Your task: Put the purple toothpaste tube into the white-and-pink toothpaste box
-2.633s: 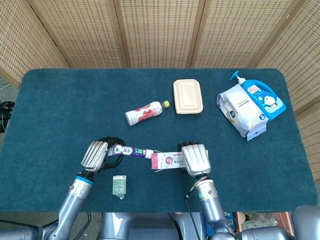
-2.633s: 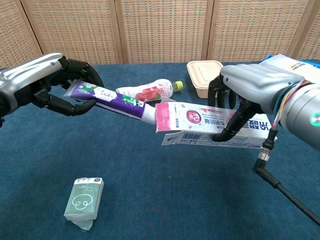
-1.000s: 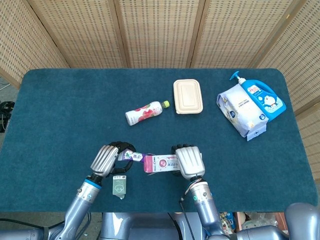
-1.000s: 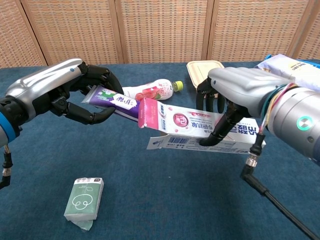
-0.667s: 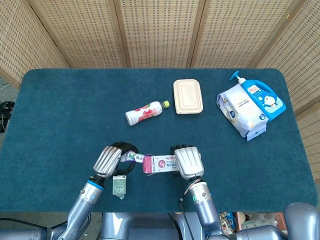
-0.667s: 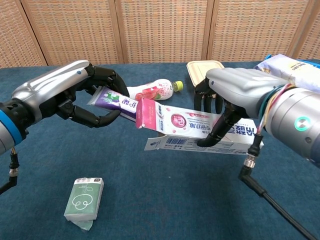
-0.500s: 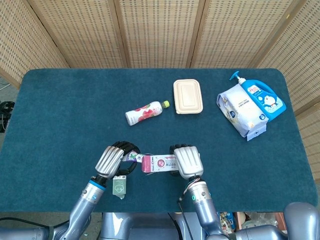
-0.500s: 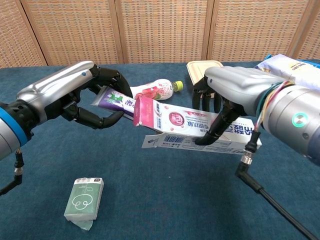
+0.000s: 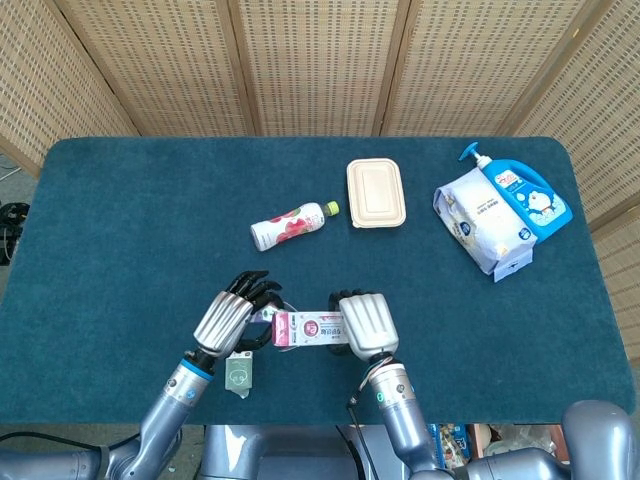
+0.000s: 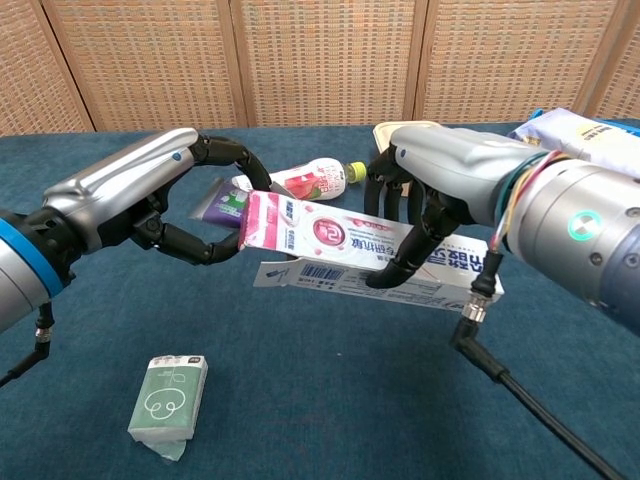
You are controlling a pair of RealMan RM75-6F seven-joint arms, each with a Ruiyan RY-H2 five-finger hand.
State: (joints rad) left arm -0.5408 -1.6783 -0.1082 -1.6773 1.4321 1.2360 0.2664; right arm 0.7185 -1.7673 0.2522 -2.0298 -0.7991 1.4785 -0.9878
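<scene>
Both hands have closed the gap since the earlier frames, and most of the purple toothpaste tube (image 10: 226, 203) has slid into the white-and-pink toothpaste box (image 10: 330, 238); only its flat tail end now shows. The left hand (image 10: 178, 200) curls loosely around that tail, fingers partly spread; whether it actually grips the tail I cannot tell. The right hand (image 10: 432, 190) grasps the box from above, holding it level above the table (image 10: 300, 400), open mouth toward the left hand. Insertion looks nearly finished. Next, I judge, the left hand must push the tail fully in, then let go. Nearer me lies a small green packet (image 10: 168, 396); further out, a pink drink bottle (image 10: 310, 178) and a beige lunch box (image 9: 376, 192).
</scene>
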